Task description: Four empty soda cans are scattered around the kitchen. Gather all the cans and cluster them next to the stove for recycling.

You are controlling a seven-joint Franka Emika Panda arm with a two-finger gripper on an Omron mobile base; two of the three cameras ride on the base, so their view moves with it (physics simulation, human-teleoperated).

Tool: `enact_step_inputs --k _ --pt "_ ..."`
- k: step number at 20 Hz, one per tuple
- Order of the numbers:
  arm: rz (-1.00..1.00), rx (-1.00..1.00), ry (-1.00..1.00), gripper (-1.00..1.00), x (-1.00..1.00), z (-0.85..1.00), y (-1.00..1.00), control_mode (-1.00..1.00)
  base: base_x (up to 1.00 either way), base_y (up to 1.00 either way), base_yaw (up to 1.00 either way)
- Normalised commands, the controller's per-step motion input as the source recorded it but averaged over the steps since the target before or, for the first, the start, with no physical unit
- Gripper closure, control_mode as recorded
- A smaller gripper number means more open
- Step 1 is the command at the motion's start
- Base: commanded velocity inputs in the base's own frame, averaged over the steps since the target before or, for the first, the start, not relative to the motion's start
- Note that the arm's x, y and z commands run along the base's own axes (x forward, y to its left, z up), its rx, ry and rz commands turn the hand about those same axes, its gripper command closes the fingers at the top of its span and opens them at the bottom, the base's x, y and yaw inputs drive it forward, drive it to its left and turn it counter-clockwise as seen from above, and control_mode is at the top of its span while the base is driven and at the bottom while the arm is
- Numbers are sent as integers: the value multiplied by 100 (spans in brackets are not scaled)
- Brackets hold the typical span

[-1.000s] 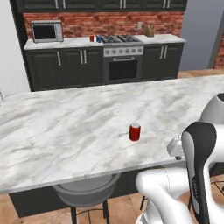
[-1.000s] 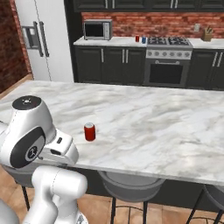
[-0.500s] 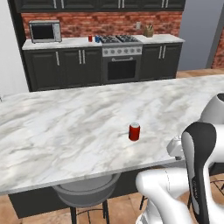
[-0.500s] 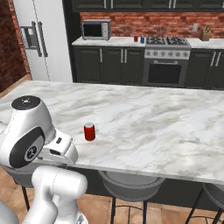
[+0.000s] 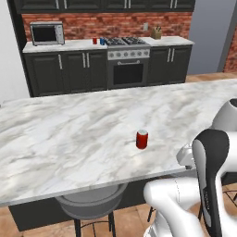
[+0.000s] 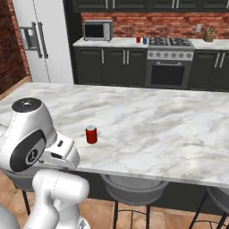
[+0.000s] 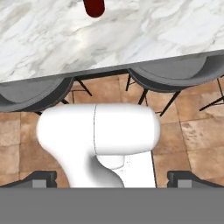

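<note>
A red soda can (image 5: pixel 141 139) stands upright on the white marble island (image 5: pixel 69 139), near its front edge; it also shows in the right base view (image 6: pixel 91 134) and at the top of the hand view (image 7: pixel 94 6). On the far counter, a red can (image 5: pixel 94 40) and a blue can (image 5: pixel 102 40) stand close together just left of the stove (image 5: pixel 127 62). The same pair (image 6: pixel 141 40) and the stove (image 6: pixel 170 62) appear from the right side. My gripper (image 7: pixel 114 179) is open and holds nothing. It hangs higher than the island's top, just off its near edge, pointing down at the floor, well short of the red can.
Grey stools (image 7: pixel 183 74) are tucked under the island's near side. A microwave (image 5: pixel 46 33) sits on the far counter's left end, a knife block (image 5: pixel 157 33) to the right of the stove. A white fridge (image 6: pixel 42 40) stands at the far left. An open floor aisle separates island and back counter.
The far wall has slid very slightly in the left base view, so the base has shifted a little. The red can, the arm and the open jaws are unchanged.
</note>
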Motion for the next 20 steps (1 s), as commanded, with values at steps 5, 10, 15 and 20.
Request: enact_step_inputs --k 5,10,15,20 --pt "-1 0 4 -100 51 -1 4 -100 0 0 0" --pt "0 0 1 -100 14 0 5 -100 0 0 0" --pt "0 0 0 -100 18 0 10 -100 0 0 0" --pt "0 0 0 -100 58 -2 14 -100 0 0 0"
